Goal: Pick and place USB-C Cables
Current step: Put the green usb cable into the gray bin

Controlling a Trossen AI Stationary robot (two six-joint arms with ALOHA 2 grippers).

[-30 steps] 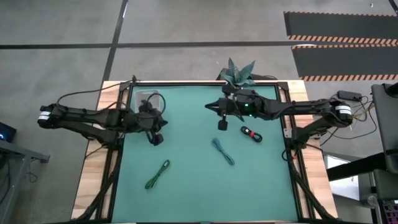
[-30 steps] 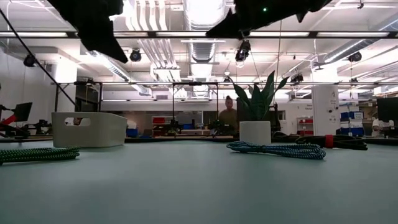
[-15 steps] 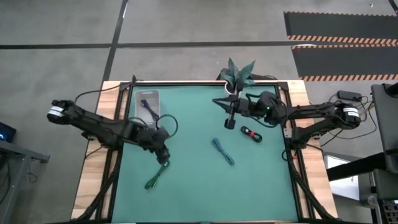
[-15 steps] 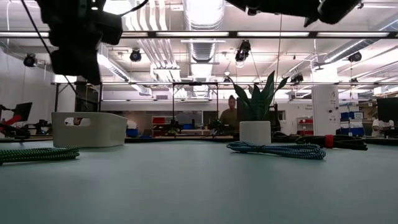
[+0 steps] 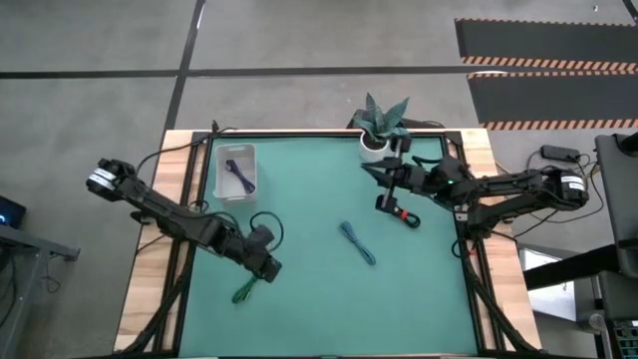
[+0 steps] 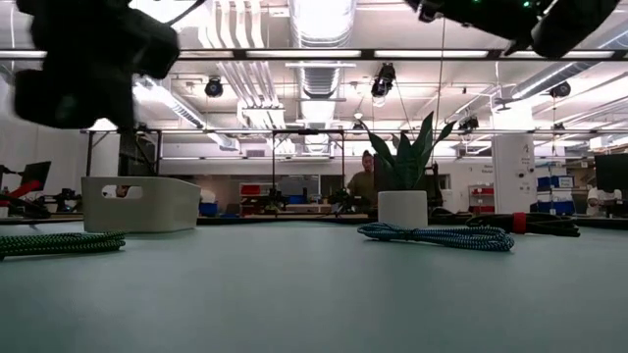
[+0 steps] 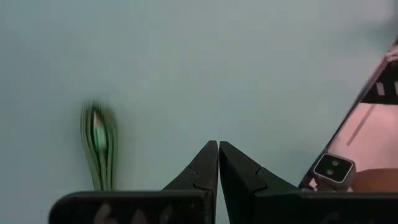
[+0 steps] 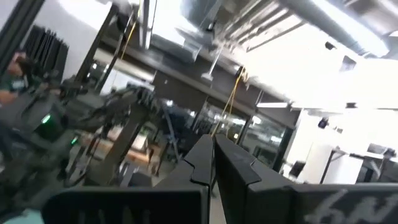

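Note:
The green cable [image 5: 244,290] lies flat near the table's near-left part, also seen in the left wrist view [image 7: 99,146]. My left gripper [image 5: 268,268] hovers above its far end, fingers shut [image 7: 217,144], touching nothing. The teal-blue cable [image 5: 357,243] lies mid-table. The black and red cable [image 5: 405,214] lies right of centre. My right gripper [image 5: 383,203] hangs shut [image 8: 213,140] in the air just left of it. The dark purple cable [image 5: 238,176] lies inside the white bin [image 5: 221,172].
A potted plant [image 5: 384,122] stands at the far edge, just behind my right arm. The white bin sits in the far-left corner of the green mat. Open mat lies along the near edge. In the low view a person [image 6: 363,179] stands far back in the room.
My left gripper has swung from beside the white bin toward the table's near edge and come over the green cable's far end. My right gripper has drifted toward the table's right edge, closer to the black and red cable. The cables have stayed put.

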